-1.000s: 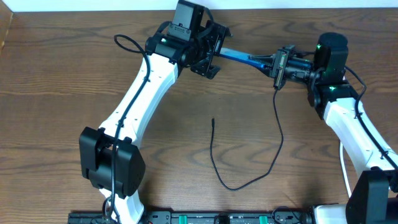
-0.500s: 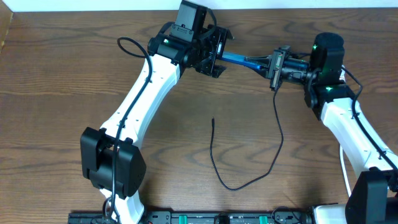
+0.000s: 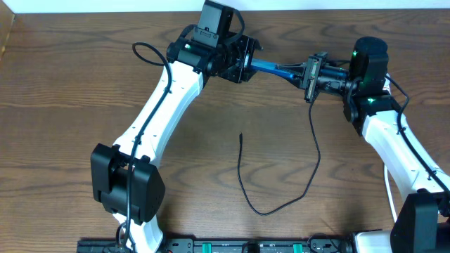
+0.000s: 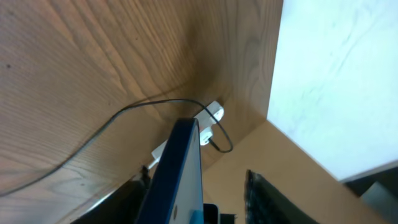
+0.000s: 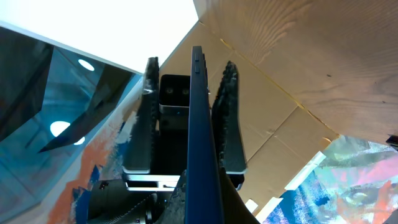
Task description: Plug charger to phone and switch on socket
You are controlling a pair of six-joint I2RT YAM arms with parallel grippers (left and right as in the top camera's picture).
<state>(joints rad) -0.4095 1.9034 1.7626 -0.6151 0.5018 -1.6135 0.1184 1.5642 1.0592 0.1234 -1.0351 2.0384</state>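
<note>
The phone [image 3: 274, 68] hangs edge-on above the back of the table, a blue bar between both grippers. My right gripper [image 3: 312, 73] is shut on its right end; the phone's edge [image 5: 200, 124] runs up from those fingers. My left gripper [image 3: 246, 62] straddles the left end, open, with a gap still showing beside the phone [image 4: 180, 174]. Its two fingers [image 5: 151, 93] stand on either side of the edge. The charger cable [image 3: 309, 176] drops from under the right gripper, loops on the table and ends in a free tip [image 3: 240, 135]. The socket is in view past the phone.
The white socket strip shows past the phone's far end where the cable [image 4: 106, 124] runs. A white cord [image 3: 389, 190] lies beside the right arm. The wall [image 3: 316, 5] borders the table's back edge.
The left gripper's jaws have narrowed around the phone's left end after shifting slightly right and back. The right gripper, still holding the phone, moved slightly left early on.
</note>
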